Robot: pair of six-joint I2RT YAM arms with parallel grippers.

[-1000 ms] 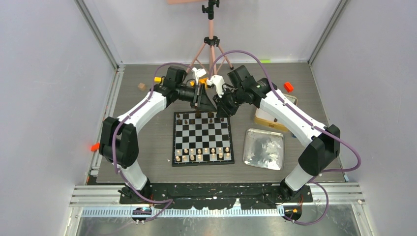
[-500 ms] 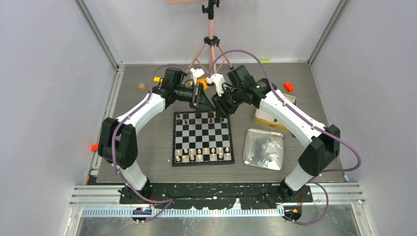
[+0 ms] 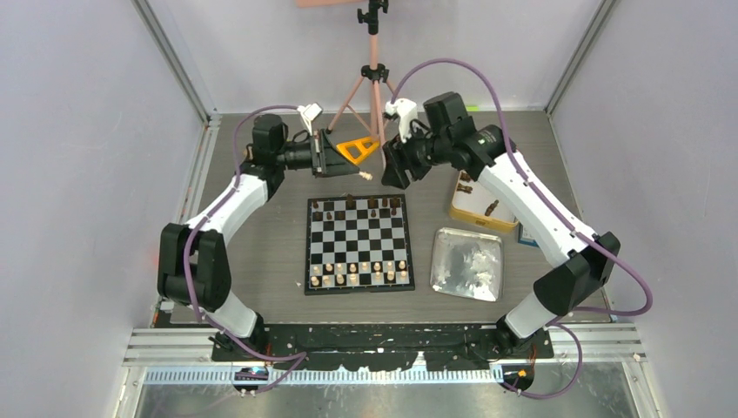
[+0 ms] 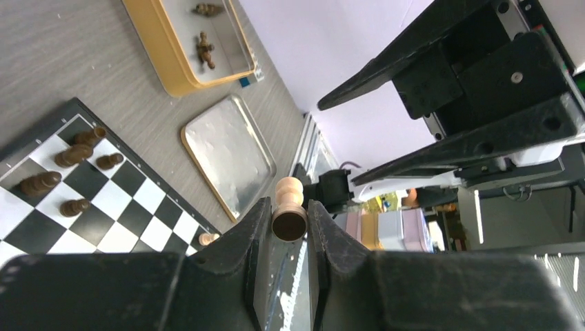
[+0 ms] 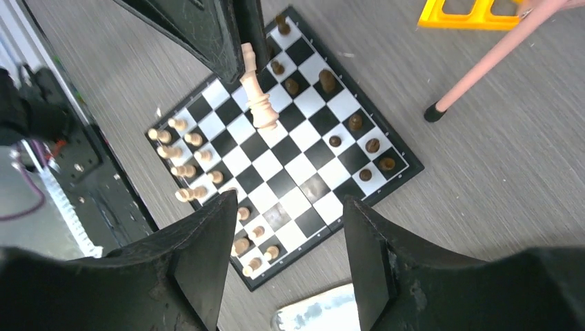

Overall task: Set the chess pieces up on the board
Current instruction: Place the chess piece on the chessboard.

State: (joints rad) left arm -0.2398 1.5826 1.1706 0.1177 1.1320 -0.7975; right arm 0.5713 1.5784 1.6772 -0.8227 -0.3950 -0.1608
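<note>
**1. Change.** A second ago your 2 grippers meet tip to tip above the far edge of the board (image 3: 358, 246). Now they stand apart. The left gripper (image 3: 352, 171) has swung out to the left, and the right gripper (image 3: 393, 174) has risen. The light piece (image 3: 366, 175) has gone with the left.

**2. Left gripper.** Its jaws are nearly closed and clamp the light piece by what looks like its base, seen end-on between the 2 fingers (image 4: 252, 234) in the left wrist view. The piece juts out sideways, not upright. It hangs in the air over the table beyond the board's far edge.

**3. Right gripper.** Its jaws have spread wide in the last second and hold nothing. Its wrist view shows only open space between the fingers (image 5: 207, 255), with the board below.

**4. Meaning.** I judge this a completed handover, right to left. Your right arm will likely take the piece back next.

**5. Board.** Light pieces (image 3: 357, 274) fill much of the 2 near rows. Dark pieces (image 3: 352, 206) stand along the far edge, with gaps. At least 2 more dark ones lie in the tin (image 3: 477, 224) at right, behind the tray (image 3: 468, 263). The set-up looks well short of done.

**6. Caution.** You will likely need to turn the piece upright before lowering it. The light pieces on the near rows stand close together, so a tilted descent could knock a neighbour.
</note>
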